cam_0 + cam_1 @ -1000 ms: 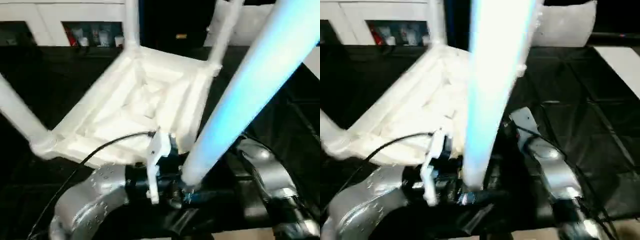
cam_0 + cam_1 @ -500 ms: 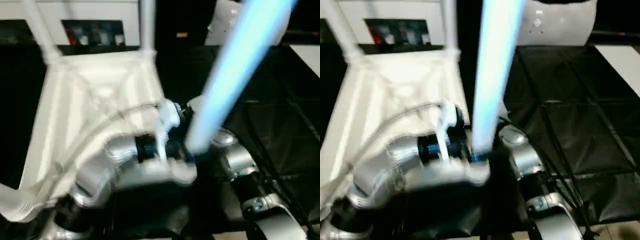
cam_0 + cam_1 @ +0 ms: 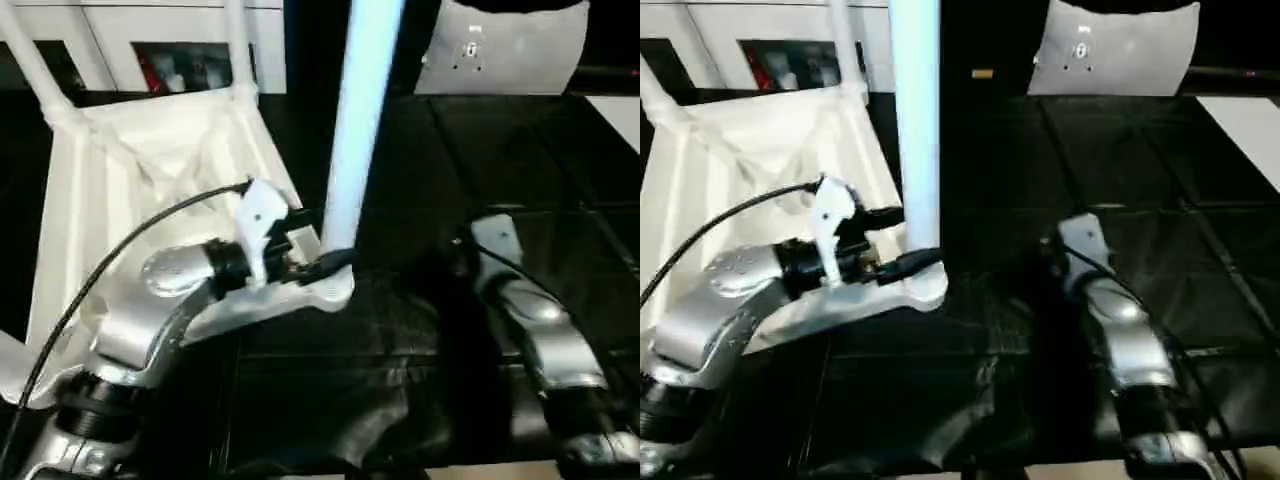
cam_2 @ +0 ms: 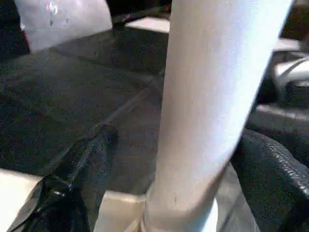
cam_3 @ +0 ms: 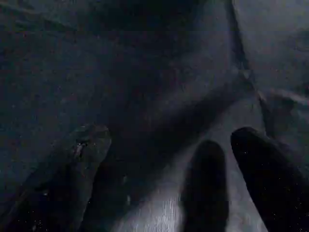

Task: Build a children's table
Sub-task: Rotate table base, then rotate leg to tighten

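Left wrist view: left gripper (image 4: 159, 193) w/ fingers (image 4: 72, 183) either side of white table leg (image 4: 212, 96), holding it upright near its base; tabletop (image 3: 110, 190) upside-down on black floor mat (image 3: 480, 160), leg seated at near corner socket, two more legs at far corners; right gripper (image 5: 159, 179) wide, empty, over mat. Step, as judged: keep leg square to socket, press straight down, no sideways pull. Vs 1 s ago: leg went from steep lean to approx. vertical, tabletop swung to the robot's left, right arm moved clear of leg.
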Robot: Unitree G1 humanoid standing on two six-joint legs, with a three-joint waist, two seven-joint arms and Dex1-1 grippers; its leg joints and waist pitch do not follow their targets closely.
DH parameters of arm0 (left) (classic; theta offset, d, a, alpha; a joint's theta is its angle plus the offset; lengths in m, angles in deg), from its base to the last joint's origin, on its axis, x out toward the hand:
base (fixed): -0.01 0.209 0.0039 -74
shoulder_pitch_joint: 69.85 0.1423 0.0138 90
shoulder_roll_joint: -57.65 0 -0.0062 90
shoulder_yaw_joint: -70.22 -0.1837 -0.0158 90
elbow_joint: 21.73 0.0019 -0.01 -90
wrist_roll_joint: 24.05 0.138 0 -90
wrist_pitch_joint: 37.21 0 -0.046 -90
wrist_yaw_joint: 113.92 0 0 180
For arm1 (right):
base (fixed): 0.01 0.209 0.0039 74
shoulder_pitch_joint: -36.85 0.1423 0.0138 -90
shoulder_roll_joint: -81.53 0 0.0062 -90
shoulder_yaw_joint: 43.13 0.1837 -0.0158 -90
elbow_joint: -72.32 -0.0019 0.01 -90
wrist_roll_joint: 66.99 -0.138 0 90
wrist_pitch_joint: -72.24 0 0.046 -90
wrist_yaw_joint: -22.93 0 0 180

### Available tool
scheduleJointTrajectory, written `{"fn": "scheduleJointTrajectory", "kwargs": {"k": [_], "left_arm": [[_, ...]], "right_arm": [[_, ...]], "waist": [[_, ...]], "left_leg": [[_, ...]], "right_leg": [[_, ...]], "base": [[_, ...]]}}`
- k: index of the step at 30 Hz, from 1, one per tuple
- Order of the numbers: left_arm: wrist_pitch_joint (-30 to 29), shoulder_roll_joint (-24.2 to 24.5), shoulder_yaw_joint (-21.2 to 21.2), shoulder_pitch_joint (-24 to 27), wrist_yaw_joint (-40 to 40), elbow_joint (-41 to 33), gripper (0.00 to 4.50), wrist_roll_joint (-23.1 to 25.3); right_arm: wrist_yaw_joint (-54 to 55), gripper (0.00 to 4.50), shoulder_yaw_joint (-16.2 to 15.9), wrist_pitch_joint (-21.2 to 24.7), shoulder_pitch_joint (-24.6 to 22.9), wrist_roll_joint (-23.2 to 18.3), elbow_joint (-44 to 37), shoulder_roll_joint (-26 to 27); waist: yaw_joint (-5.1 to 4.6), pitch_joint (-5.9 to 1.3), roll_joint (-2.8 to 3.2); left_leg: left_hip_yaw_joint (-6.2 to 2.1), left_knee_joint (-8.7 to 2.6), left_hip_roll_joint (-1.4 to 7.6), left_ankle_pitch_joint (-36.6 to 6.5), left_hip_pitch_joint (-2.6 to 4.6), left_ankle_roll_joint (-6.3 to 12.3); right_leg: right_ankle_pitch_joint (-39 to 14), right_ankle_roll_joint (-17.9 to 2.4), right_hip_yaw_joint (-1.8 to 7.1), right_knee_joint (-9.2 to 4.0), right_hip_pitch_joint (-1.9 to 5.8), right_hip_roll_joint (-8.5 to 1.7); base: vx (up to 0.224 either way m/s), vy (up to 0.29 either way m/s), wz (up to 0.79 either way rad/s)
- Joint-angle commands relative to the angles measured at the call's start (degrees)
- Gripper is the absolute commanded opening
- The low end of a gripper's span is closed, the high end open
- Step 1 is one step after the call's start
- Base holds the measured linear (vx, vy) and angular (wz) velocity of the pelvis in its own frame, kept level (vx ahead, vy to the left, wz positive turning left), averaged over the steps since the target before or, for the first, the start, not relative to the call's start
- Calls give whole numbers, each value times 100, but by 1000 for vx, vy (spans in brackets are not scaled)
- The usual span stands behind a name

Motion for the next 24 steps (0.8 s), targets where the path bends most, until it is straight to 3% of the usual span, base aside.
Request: {"fn": "scheduleJointTrajectory", "kwargs": {"k": [1, 6, 9, 13, 14, 15, 18, 19, 23, 24], "left_arm": [[-141, 178, -133, 354, -55, -410, 395, 188], [-168, 622, -363, 749, 170, -614, 358, 384], [-115, 841, -356, 812, 112, -346, 340, 710], [-153, 1023, -355, 796, 244, -86, 312, 771], [-145, 1037, -367, 781, 268, -47, 306, 770], [-128, 1068, -389, 755, 316, 24, 281, 770], [-122, 1074, -403, 723, 368, 101, 269, 753], [-151, 1024, -383, 690, 403, 183, 259, 703], [-24, 957, -375, 576, 492, 452, 230, 742], [6, 947, -390, 534, 551, 549, 230, 752]], "right_arm": [[-538, 450, 21, 147, -260, -348, -755, -146], [-1553, 450, -147, 203, -664, -1007, -1814, -461], [-2213, 450, -253, 285, -903, -1289, -2448, -779], [-2750, 450, -282, 267, -1065, -1514, -2912, -1037], [-2791, 450, -289, 295, -1063, -1534, -2931, -1059], [-2871, 450, -303, 342, -1061, -1572, -2970, -1101], [-2919, 450, -299, 433, -1045, -1637, -3007, -1143], [-2910, 450, -304, 489, -1009, -1660, -2993, -1161], [-2950, 450, -311, 641, -966, -1742, -3018, -1156], [-2981, 450, -315, 690, -957, -1766, -3040, -1148]], "waist": [[48, -350, 1], [49, -337, 8], [82, -333, 14], [147, -361, 38], [147, -363, 29], [157, -379, 60], [167, -390, 44], [174, -416, 68], [189, -453, 68], [197, -472, 91]], "left_leg": [[-117, -424, 293, -1372, 55, 179], [-115, -445, 302, -1409, 68, 320], [-116, -445, 306, -1435, 77, 321], [-127, -453, 306, -1457, 98, 274], [-126, -450, 301, -1442, 92, 275], [-132, -452, 314, -1429, 103, 257], [-126, -437, 298, -1367, 80, 271], [-129, -429, 300, -1318, 84, 260], [-122, -404, 285, -1174, 70, 306], [-122, -395, 280, -1154, 76, 308]], "right_leg": [[-1875, -924, 338, -491, 321, -444], [-1977, -906, 338, -521, 275, -426], [-2048, -831, 342, -530, 266, -424], [-2203, -800, 343, -549, 254, -442], [-2175, -817, 341, -549, 258, -442], [-2106, -889, 343, -541, 260, -451], [-1937, -986, 344, -526, 281, -455], [-1866, -1027, 337, -517, 292, -459], [-1718, -1074, 331, -501, 320, -460], [-1729, -1075, 328, -497, 327, -457]], "base": [[0, 0, 0], [0, 0, 0], [0, 0, 0], [0, 0, 0], [0, 0, 0], [0, 0, 0], [0, 0, 0], [0, 0, 0], [0, 0, 0], [0, 0, 0]]}}
